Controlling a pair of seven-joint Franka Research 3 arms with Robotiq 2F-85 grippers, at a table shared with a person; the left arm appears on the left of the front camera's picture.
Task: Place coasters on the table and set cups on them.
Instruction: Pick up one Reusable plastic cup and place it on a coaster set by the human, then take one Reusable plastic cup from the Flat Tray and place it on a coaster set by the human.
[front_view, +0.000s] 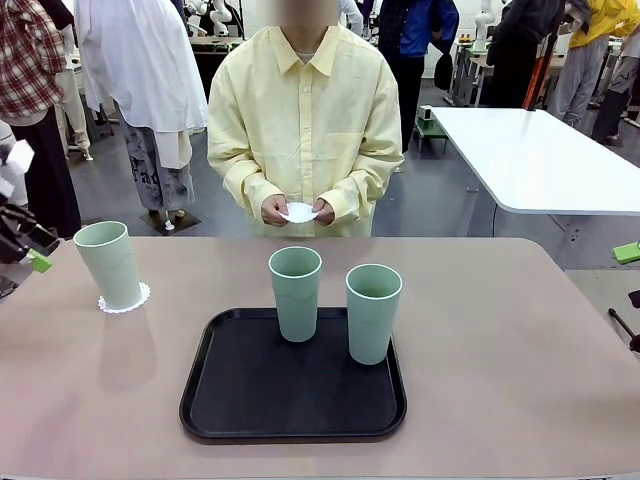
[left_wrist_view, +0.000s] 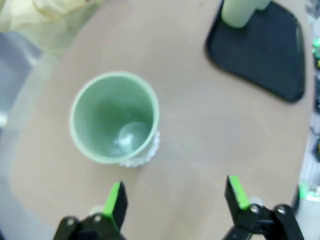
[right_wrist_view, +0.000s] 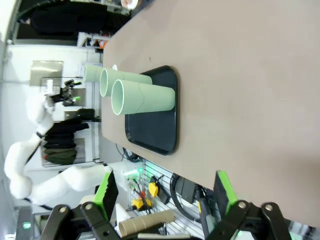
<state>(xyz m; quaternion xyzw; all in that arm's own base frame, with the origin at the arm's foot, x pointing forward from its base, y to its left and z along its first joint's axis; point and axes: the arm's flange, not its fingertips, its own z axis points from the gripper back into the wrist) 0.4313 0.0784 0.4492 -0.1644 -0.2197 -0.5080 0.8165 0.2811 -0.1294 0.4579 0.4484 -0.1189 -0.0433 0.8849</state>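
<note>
One mint-green cup (front_view: 110, 265) stands on a lacy white coaster (front_view: 126, 301) at the left of the beige-pink table (front_view: 500, 340). Two more cups (front_view: 296, 293) (front_view: 373, 312) stand upright on the black tray (front_view: 293, 405). The person holds another coaster (front_view: 299, 212) in both hands at the far edge. My left gripper (front_view: 32, 252) hangs open at the left edge, just short of the cup on its coaster. From the left wrist, that cup (left_wrist_view: 115, 117) lies beyond the open gripper (left_wrist_view: 175, 192), touching neither finger. My right gripper (right_wrist_view: 165, 192) is open and empty, off the table's right side.
The tray (left_wrist_view: 270, 55) sits in the middle of the near half of the table. A white glossy table (front_view: 540, 160) stands behind at the right. People move about in the background. Bare tabletop (right_wrist_view: 240, 75) stretches right of the tray.
</note>
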